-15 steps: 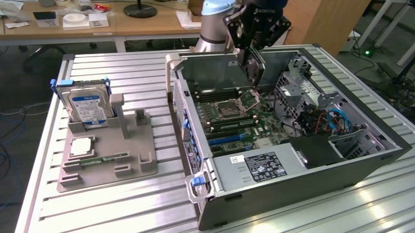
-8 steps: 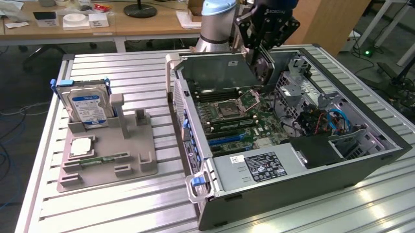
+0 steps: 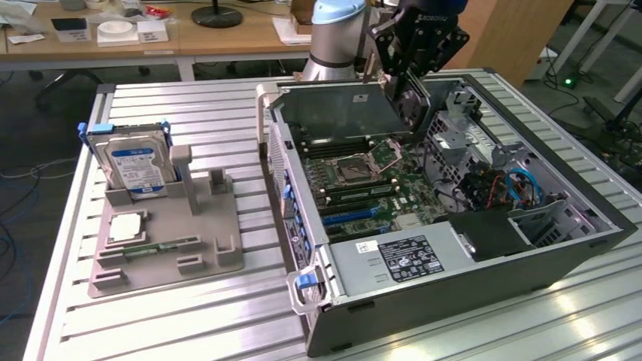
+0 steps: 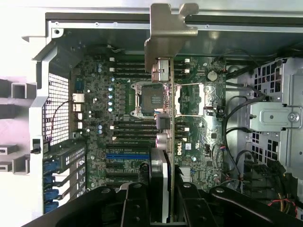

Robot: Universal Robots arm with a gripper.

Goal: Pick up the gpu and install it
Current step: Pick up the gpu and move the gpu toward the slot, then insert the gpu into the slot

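Hand (image 4: 163,201) holds gpu (image 4: 168,35) edge-on, clear above motherboard (image 4: 97,101).

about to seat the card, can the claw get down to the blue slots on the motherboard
Probably yes: the claw holds the gpu above the open case, and nothing lies over the blue slots; the cables sit off to one side.

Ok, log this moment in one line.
claw: shut on gpu | gpu: over motherboard of open computer case, not seated | hard drive: upright in grey holder
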